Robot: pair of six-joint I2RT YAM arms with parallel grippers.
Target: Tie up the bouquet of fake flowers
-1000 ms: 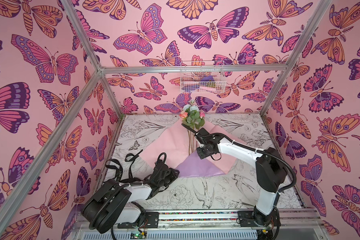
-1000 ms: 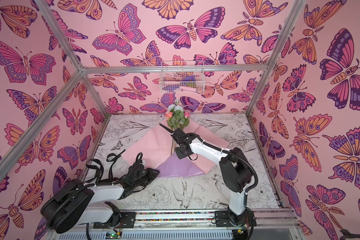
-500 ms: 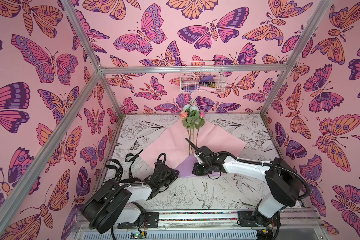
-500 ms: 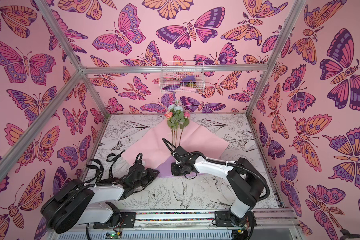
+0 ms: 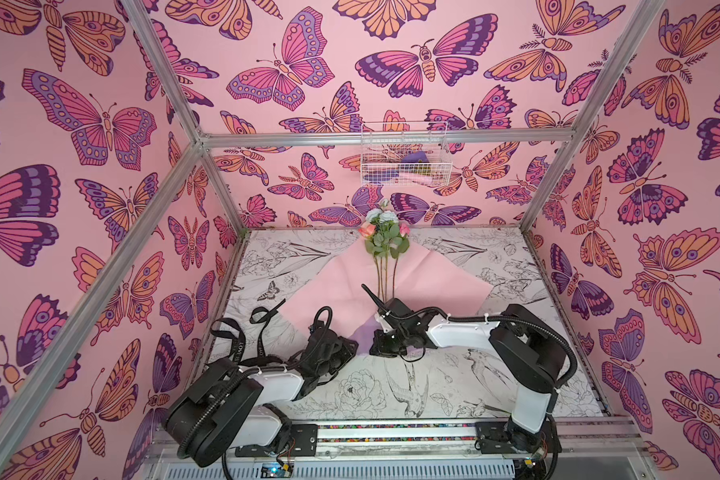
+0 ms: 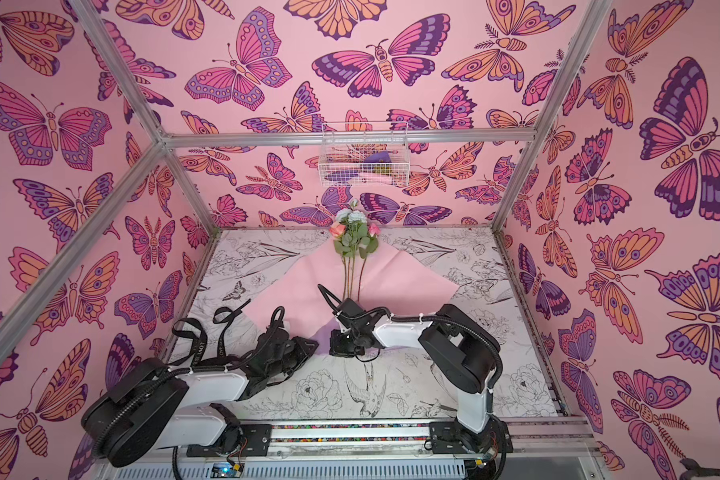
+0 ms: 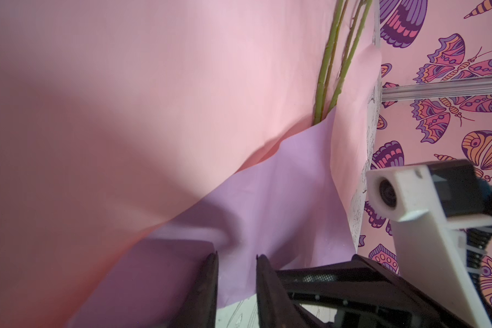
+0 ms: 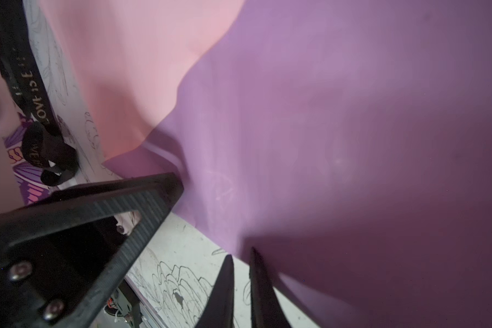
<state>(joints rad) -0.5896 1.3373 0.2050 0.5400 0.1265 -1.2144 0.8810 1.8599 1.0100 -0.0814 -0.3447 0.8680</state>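
Observation:
The bouquet of fake flowers [image 5: 385,235] [image 6: 354,235] lies on pink wrapping paper [image 5: 333,286], blooms toward the back wall. Its green stems [image 7: 328,71] slip under a lifted lilac corner [image 5: 364,336] [image 7: 281,184] [image 8: 324,113] of that paper. My left gripper [image 5: 352,347] [image 7: 237,257] sits at the corner's left edge, narrowly open with lilac paper showing in the gap. Facing it, my right gripper [image 5: 376,353] [image 8: 241,252] has its fingers almost together, tips on the lilac edge.
A black ribbon [image 5: 242,345] [image 8: 26,82] with pale lettering lies coiled left of the left arm. A white wire basket [image 5: 404,156] hangs on the back wall. The table [image 5: 433,374] carries black-line flower and bird drawings. Butterfly-print walls close in on three sides.
My right arm swung from the stems toward the front, down to the lilac corner, and its jaws closed. The lilac flap shows smaller now. The left arm stayed put.

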